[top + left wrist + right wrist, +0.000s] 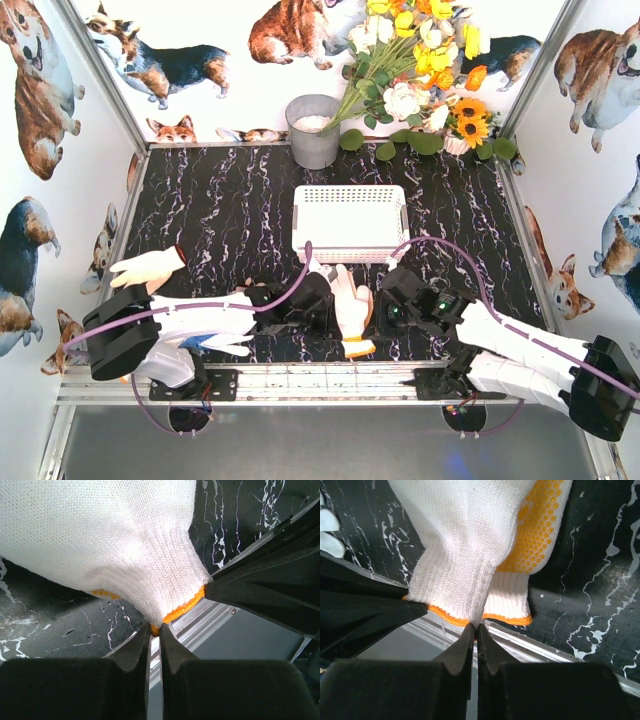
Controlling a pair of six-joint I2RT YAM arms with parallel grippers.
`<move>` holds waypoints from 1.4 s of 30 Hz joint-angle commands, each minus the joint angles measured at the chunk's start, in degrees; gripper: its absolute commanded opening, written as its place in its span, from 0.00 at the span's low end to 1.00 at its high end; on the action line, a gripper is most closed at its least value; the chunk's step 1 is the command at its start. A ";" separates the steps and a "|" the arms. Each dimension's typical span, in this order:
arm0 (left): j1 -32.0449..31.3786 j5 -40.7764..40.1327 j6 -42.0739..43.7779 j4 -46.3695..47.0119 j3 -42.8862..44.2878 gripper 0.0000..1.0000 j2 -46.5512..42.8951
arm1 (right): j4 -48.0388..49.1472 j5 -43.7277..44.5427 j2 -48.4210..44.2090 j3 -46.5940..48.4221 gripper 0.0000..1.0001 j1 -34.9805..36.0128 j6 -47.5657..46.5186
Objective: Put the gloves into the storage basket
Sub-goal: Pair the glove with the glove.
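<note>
The left gripper [155,629] is clenched, its fingertips pinching the orange cuff edge of the held glove [100,540]. The right gripper [474,626] is likewise clenched on the same orange edge, a little along the cuff from the left one. In the top view, the held glove sits between the two grippers over the black marbled table [230,210], near the front wall of the storage basket [350,255] and outside it. Its fingers point toward the basket and its cuff toward the arm bases. A dotted glove [540,535] with yellow dots lies directly beneath it. Another glove [150,268] lies well apart at the table's left edge. A grey bucket [313,135] stands behind the basket.
</note>
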 commanded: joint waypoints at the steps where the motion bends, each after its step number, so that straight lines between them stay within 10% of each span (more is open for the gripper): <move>1: -1.28 -0.21 -0.74 1.99 0.53 0.00 0.51 | -2.86 3.34 -0.77 2.12 0.00 1.77 0.72; 42: -8.02 4.19 -1.59 2.67 6.86 0.01 8.52 | -12.89 2.28 -0.47 -0.40 0.00 4.77 4.03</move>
